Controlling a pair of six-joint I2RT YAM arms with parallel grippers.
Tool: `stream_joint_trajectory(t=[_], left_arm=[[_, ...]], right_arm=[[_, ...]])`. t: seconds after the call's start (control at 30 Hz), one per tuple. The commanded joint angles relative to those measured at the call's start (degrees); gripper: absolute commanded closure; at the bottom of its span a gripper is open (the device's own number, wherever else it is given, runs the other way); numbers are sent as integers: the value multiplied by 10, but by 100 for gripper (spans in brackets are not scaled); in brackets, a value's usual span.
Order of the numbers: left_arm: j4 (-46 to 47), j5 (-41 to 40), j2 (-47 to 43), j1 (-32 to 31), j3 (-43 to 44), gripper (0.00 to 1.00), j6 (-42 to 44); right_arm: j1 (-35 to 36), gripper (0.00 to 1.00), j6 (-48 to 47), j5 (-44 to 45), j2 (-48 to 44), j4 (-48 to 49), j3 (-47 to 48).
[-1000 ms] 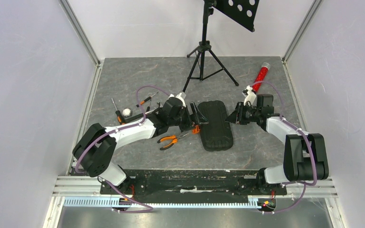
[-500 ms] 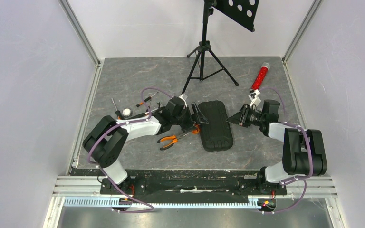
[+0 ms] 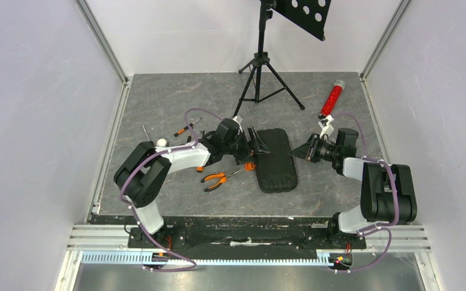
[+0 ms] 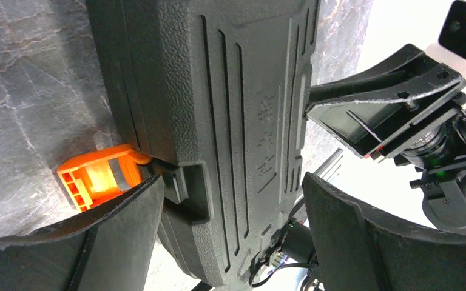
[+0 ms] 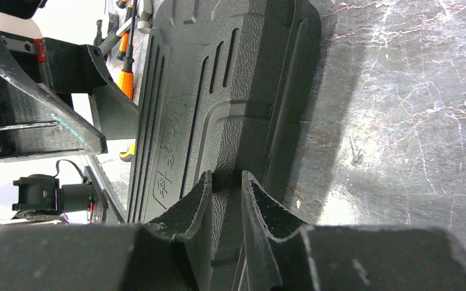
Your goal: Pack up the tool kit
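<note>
The black ribbed tool kit case (image 3: 275, 159) lies closed on the grey table. Its orange latch (image 3: 250, 165) sticks out at the left edge and also shows in the left wrist view (image 4: 100, 176). My left gripper (image 3: 256, 148) is open, its jaws straddling the lid (image 4: 236, 103) beside the latch. My right gripper (image 3: 303, 151) is shut to a narrow gap, its tips against the case's right edge (image 5: 230, 85). Orange-handled pliers (image 3: 214, 177) lie left of the case. A screwdriver (image 3: 185, 128) lies further back left.
A black tripod stand (image 3: 261, 66) stands at the back centre. A red glittery tube (image 3: 332, 97) lies at the back right. A thin tool (image 3: 146, 132) and a small white-headed tool (image 3: 161, 143) lie at the left, behind my left arm.
My left gripper has shifted slightly at the case's latch edge, and its arm has swung in behind it. My right gripper has shifted slightly. The case has not moved.
</note>
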Motion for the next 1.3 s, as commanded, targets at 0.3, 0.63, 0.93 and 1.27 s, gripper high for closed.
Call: stream_joint_trajectory(t=[0.3,0.63,0.93,1.27], left_arm=[[51,34,-23,-14,57,11,-30],[76,45,-18,-48,110,11,-55],[121,44,-35,-60,123,12,-81],[129,37,-33,-61,144,12,-78]], right_arm=[[24,80,-58,115,16,-110,-24],[73,75,-52,150,7,-109,-19],[97,63,-51,176,-25,-122,-6],[121,43,-81,249,-102,-175,40]])
